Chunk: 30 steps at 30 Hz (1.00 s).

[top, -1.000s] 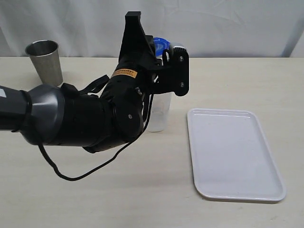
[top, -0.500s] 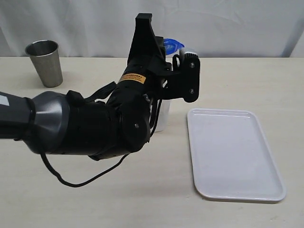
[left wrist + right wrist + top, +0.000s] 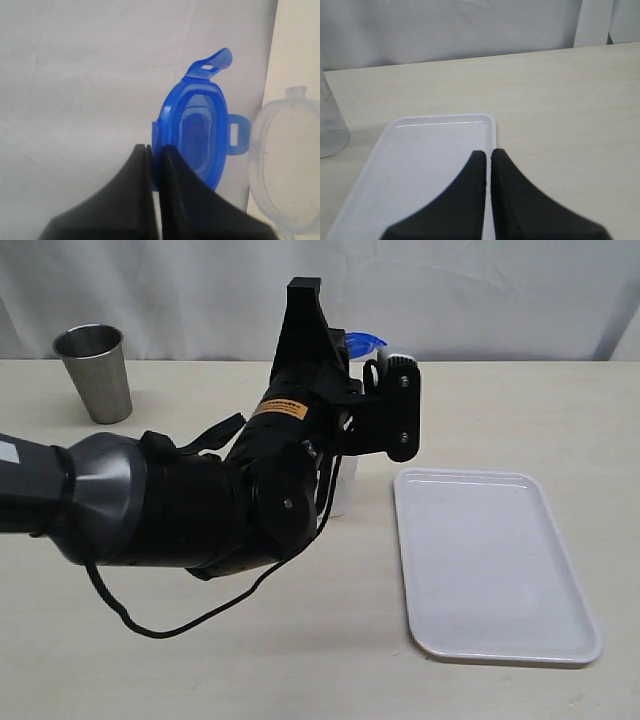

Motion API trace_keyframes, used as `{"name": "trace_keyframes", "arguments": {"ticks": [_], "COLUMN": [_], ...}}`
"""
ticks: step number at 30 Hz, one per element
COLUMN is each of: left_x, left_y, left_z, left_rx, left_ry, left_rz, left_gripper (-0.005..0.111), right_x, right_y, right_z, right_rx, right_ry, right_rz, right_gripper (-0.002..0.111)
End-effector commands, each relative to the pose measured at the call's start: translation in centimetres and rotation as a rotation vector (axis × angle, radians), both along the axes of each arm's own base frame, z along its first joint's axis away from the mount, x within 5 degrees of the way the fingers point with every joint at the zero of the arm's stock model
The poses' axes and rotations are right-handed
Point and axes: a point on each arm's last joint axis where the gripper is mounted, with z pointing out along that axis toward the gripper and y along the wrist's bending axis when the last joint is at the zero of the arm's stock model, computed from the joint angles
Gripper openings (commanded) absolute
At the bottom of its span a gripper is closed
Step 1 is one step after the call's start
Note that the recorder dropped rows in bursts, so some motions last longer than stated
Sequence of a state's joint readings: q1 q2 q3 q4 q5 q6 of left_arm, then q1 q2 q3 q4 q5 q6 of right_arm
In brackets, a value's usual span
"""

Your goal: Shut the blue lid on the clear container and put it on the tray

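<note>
Your left pincer (image 3: 154, 155) clamped on edge of blue lid (image 3: 197, 132), high above worktop; clear container (image 3: 342, 480) beneath, left of tray (image 3: 490, 570). Right pincer (image 3: 487, 155) together, empty, in front of tray. Risk: thin edge grip slips, lid seats crooked, container tips.

The left arm (image 3: 200, 500) hides most of the clear container (image 3: 343, 485) and the blue lid (image 3: 362, 341). The right wrist view cuts off the tray (image 3: 410, 165).
</note>
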<state>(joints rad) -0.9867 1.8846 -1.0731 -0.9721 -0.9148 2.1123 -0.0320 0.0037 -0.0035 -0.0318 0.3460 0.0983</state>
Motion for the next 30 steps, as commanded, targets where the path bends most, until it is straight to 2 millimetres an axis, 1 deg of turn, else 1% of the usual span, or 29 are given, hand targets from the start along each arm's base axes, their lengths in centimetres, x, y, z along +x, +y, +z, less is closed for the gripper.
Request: {"name": "trace_keyframes", "arguments": {"ticks": [1, 10, 17, 21, 30], "left_x": [-0.1, -0.1, -1.0, -1.1, -1.2], "left_y": [0.1, 0.3, -0.5, -0.5, -0.5], "left_z": [0.3, 0.0, 0.0, -0.1, -0.8], "left_rx": [0.018, -0.001, -0.003, -0.008, -0.027], "left_ry": [-0.007, 0.023, 0.032, 0.044, 0.123], "left_rz": [0.002, 0.033, 0.004, 0.007, 0.012], "left_gripper": [0.000, 0.000, 0.000, 0.000, 0.000], "right_x": [0.0, 0.0, 0.0, 0.0, 0.0], "right_y": [0.0, 0.0, 0.0, 0.0, 0.0], "right_z": [-0.1, -0.1, -0.1, -0.1, -0.1], "right_rx": [0.007, 0.007, 0.007, 0.007, 0.007], "right_ry": [-0.003, -0.003, -0.003, -0.003, -0.003], "right_rz": [-0.002, -0.002, -0.002, -0.002, -0.002], "right_gripper": [0.005, 0.005, 0.005, 0.005, 0.005]}}
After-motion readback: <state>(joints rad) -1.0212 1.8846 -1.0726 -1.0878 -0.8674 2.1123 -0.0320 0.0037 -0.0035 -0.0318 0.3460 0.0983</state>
